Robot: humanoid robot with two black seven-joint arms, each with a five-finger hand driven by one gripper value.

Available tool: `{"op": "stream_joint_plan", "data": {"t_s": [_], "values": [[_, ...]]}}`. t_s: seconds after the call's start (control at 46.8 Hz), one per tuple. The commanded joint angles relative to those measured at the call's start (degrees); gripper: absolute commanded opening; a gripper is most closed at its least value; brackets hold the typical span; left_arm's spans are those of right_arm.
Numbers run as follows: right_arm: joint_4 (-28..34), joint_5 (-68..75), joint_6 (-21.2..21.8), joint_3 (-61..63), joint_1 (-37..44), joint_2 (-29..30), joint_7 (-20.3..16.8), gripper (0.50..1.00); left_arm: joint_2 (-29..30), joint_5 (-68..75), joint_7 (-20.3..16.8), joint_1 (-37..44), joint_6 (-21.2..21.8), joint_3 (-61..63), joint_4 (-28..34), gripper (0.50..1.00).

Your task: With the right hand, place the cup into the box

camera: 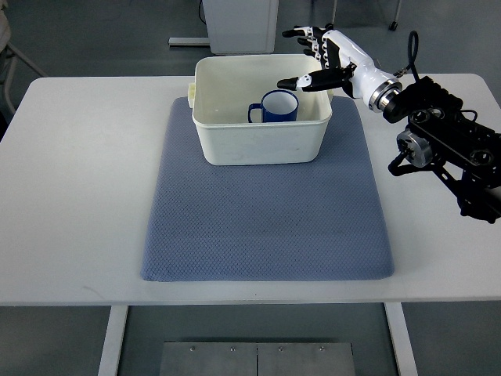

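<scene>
White table point(78, 196): carries everything listed. Blue-grey mat point(266, 227): lies flat on the table, spreading out below and to the left of the right hand. White box point(258, 137): stands on the mat's far part, its right rim just under the hand. Blue cup point(279, 106): upright inside the box, handle to the left, just below-left of the thumb. Right hand point(325, 59): above the box's far right corner, fingers point(307, 35) spread, holding nothing
</scene>
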Motion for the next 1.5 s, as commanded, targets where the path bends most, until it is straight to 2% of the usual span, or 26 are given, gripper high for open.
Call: {"op": "stream_joint_plan", "data": {"t_s": [0.0,0.171,0.299,0.492,0.663,0.77,1.112,1.475], "values": [[1.7,2.4,0.0,0.1,-0.2,-2.8,-0.6,0.983,0.0,0.0,0.0,0.0,0.0,0.0,0.0,1.0],[1.9,6.4,0.4,3.5,-3.3,-5.5,-1.3,0.983,0.0,0.0,0.0,0.0,0.0,0.0,0.0,1.0],[1.9,6.3,1.0,11.3,-8.2,-5.4,-4.9,0.985,0.0,0.0,0.0,0.0,0.0,0.0,0.0,1.0],[1.7,6.3,1.9,18.5,-12.9,-5.3,-6.9,0.985,0.0,0.0,0.0,0.0,0.0,0.1,0.0,1.0],[1.6,6.1,2.0,25.0,-16.5,-4.4,-8.8,0.987,0.0,0.0,0.0,0.0,0.0,0.0,0.0,1.0],[1.6,5.7,2.0,28.8,-18.2,-1.7,-9.8,0.989,0.0,0.0,0.0,0.0,0.0,0.0,0.0,1.0],[1.2,5.5,1.4,36.5,-21.6,3.3,-9.1,1.0,0.0,0.0,0.0,0.0,0.0,0.0,0.0,1.0],[-3.0,5.8,1.4,41.5,-23.5,7.2,-9.1,1.0,0.0,0.0,0.0,0.0,0.0,0.0,0.0,1.0]]}}
